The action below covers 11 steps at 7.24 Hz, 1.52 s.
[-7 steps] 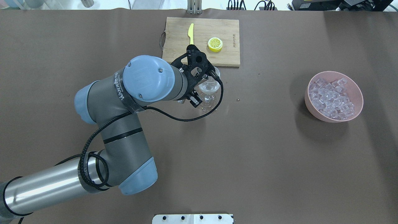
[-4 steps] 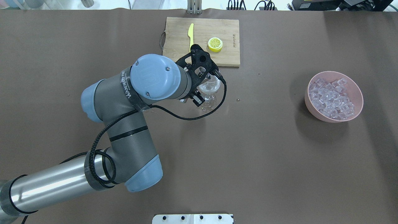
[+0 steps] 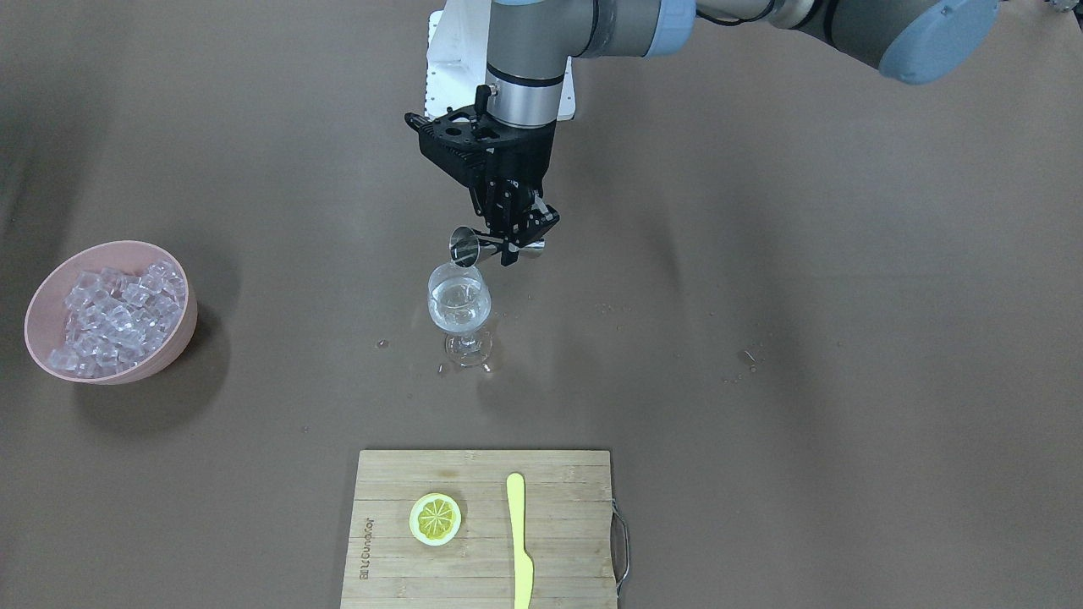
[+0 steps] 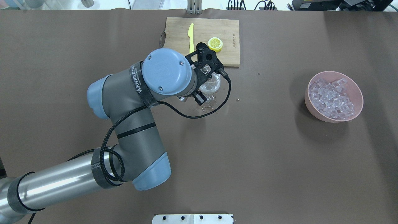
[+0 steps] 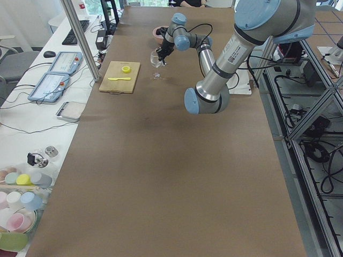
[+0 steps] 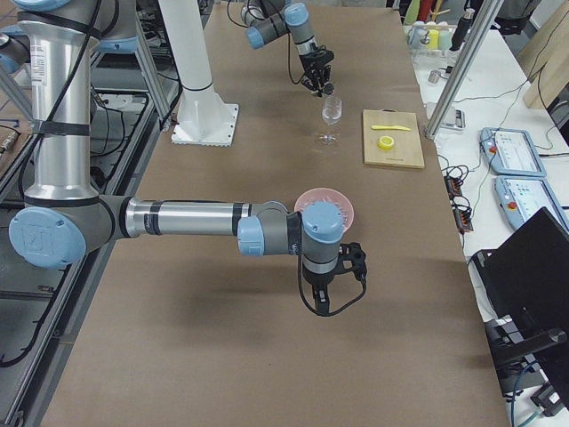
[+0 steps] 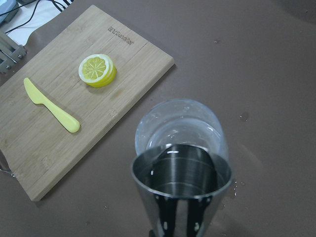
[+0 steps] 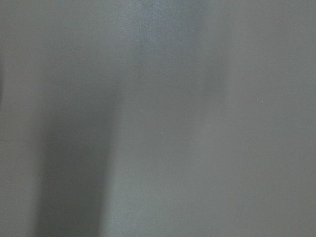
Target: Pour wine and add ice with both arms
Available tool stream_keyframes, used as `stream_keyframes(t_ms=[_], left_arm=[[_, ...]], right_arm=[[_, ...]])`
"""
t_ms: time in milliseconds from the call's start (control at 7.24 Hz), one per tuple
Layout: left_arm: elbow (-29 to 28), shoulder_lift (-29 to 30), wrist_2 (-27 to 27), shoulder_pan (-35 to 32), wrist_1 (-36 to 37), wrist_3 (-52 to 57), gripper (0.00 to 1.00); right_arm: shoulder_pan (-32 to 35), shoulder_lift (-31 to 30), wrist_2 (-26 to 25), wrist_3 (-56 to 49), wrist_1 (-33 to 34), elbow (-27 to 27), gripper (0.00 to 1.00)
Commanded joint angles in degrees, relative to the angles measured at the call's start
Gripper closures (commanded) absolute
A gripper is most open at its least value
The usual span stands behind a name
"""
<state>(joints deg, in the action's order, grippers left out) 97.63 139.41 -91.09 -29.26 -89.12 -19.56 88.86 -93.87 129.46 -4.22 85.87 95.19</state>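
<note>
Since the left gripper (image 3: 516, 239) has its fingers clenched on the waist of the jigger (image 3: 464, 247), which lies tipped on its side just above the rim of the wine glass (image 3: 459, 304), the pour looks close to finished. The wrist view shows only beads of liquid inside the cup, and the wine (image 3: 459, 319) sits as a clear pool filling much of the bowl of the glass. To finish well, I would hold the lip over the mouth until the drips stop. I would then roll the cup upright slowly and lift straight up before swinging away, so that nothing clips the thin rim. Small wet spots on the desk (image 3: 761, 254) beside the glass's foot suggest how easily this liquid goes astray. The jigger is polished steel, two cones joined at a narrow neck, smooth and likely slippery under a loose grip. The glass is thin and clear, a round bowl on a slim stem and flat foot, probably top-heavy if nudged. The ice (image 3: 114, 313) is a heap of small glassy cubes with whitish edges in a matte pink bowl (image 3: 182, 338), well apart from the glass on the robot's right. The right gripper (image 6: 322, 298) points down at the plain brown desk near that bowl, and I cannot tell whether its fingers are released or clenched. Beyond the glass lies a pale wooden board (image 3: 558, 524) with a lemon slice (image 3: 435, 518) and a yellow knife (image 3: 519, 541).
</note>
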Motion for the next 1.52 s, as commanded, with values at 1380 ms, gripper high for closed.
stream_keyframes(t_ms=[1380], left_arm=[[-2.71,6.05,2.14,-0.27,12.91,5.84,1.0]], right_arm=[[0.0,0.0,0.0,0.0,0.0,0.0,0.0]])
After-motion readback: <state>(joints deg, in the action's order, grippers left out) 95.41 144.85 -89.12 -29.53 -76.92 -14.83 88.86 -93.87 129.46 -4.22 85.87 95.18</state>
